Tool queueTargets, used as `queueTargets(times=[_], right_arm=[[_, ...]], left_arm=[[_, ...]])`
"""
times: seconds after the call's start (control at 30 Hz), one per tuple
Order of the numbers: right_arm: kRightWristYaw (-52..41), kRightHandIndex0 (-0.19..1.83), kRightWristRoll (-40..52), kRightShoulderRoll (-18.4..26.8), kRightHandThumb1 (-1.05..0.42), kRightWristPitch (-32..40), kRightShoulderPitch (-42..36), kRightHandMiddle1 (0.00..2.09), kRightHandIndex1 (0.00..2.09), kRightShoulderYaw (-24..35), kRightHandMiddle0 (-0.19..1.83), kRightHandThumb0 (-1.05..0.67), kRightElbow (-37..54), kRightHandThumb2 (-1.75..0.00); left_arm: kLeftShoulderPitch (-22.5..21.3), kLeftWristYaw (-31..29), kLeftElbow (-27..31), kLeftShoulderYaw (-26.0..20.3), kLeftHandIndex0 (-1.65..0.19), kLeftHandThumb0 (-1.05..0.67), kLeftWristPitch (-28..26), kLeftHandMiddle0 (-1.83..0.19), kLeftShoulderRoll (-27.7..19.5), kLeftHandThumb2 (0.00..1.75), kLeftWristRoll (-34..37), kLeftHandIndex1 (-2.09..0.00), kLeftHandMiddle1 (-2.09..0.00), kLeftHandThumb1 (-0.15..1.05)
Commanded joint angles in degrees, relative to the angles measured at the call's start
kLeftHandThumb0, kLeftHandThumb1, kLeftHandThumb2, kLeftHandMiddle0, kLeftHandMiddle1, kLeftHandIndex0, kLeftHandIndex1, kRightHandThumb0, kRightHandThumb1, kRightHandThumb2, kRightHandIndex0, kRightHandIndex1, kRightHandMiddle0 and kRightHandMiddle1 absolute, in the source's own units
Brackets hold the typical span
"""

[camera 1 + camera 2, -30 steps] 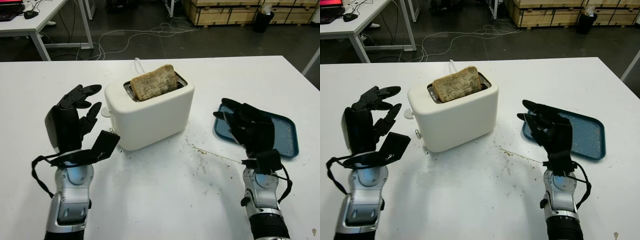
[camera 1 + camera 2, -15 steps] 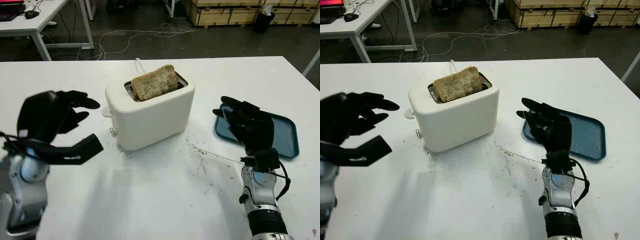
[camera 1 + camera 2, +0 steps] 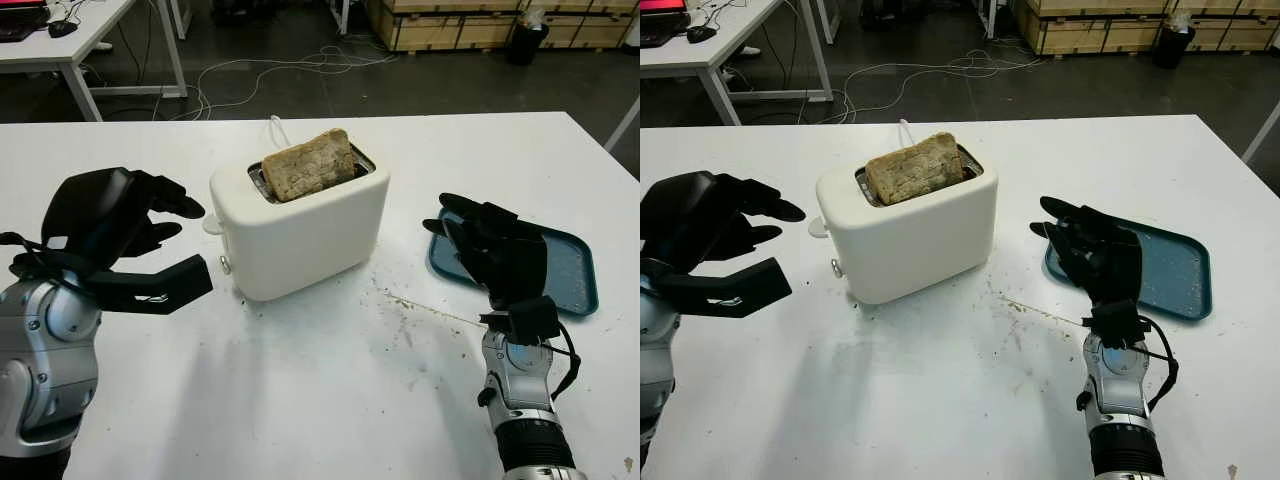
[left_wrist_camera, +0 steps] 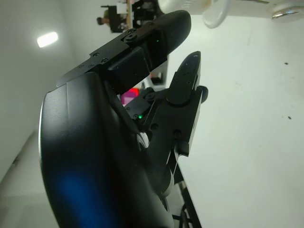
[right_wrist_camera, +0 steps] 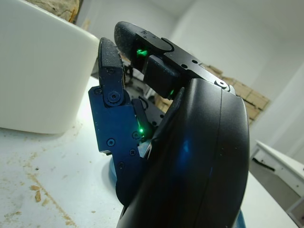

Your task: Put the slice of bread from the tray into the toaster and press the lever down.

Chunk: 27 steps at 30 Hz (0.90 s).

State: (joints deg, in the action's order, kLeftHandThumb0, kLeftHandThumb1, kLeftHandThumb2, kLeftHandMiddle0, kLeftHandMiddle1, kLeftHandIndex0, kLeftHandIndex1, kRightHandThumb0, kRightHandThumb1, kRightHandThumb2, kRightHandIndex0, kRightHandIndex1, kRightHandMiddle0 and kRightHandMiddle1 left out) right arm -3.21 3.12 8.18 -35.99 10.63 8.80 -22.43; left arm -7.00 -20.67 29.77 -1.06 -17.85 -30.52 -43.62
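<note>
Nearest, two robot hands are seen, each empty: the left robot hand (image 3: 120,225) open beside the toaster (image 3: 300,225), the right robot hand (image 3: 495,250) open over the one tray (image 3: 575,270). One bread slice (image 3: 310,165), likely light and crumbly, stands in the toaster slot; the stiff lever (image 3: 213,222) should be pressed from above.

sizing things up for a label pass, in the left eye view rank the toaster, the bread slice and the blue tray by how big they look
1. toaster, clearly the largest.
2. blue tray, though the right hand covers part of it.
3. bread slice, smallest, and only its upper part sticks out of the slot.
</note>
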Motion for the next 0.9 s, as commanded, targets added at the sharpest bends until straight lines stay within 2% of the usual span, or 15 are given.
queueTargets(times=[0.0, 0.17, 0.33, 0.87], right_arm=[[0.42, 1.22, -0.49, -0.14, -0.92, 0.84, -0.02, 0.01, 0.16, -0.11, 1.1, -0.44, 0.66, -0.17], [-0.08, 1.22, 0.6, -0.41, -0.92, 1.44, -0.2, 0.01, 0.16, -0.12, 1.1, -0.44, 1.28, -0.16], [-0.27, 1.22, 0.8, -0.41, -0.92, 1.52, -0.28, 0.01, 0.17, -0.17, 1.1, -0.44, 1.55, -0.16], [-1.29, 1.2, 1.76, -0.58, -0.92, 1.07, -0.27, 0.0, 0.18, -0.04, 1.1, -0.43, 1.04, -0.14]], left_arm=[[-1.29, 0.98, -1.13, 0.9, -1.19, -0.07, 0.69, -1.21, 0.05, 0.0, -0.94, -0.04, -0.75, 0.83], [-1.19, 2.87, -3.12, 1.99, -1.18, -0.05, 2.02, -1.18, 0.18, 0.0, -1.15, -0.03, -0.74, 0.84], [-1.3, 3.59, -4.34, 2.67, -1.19, -0.06, 2.21, -1.13, 0.09, 0.0, -1.36, -0.01, -0.91, 0.85], [-2.03, 4.5, -6.49, 2.99, -1.18, -0.05, 2.31, -1.06, 0.26, 0.0, -0.93, 0.0, -0.93, 0.86]])
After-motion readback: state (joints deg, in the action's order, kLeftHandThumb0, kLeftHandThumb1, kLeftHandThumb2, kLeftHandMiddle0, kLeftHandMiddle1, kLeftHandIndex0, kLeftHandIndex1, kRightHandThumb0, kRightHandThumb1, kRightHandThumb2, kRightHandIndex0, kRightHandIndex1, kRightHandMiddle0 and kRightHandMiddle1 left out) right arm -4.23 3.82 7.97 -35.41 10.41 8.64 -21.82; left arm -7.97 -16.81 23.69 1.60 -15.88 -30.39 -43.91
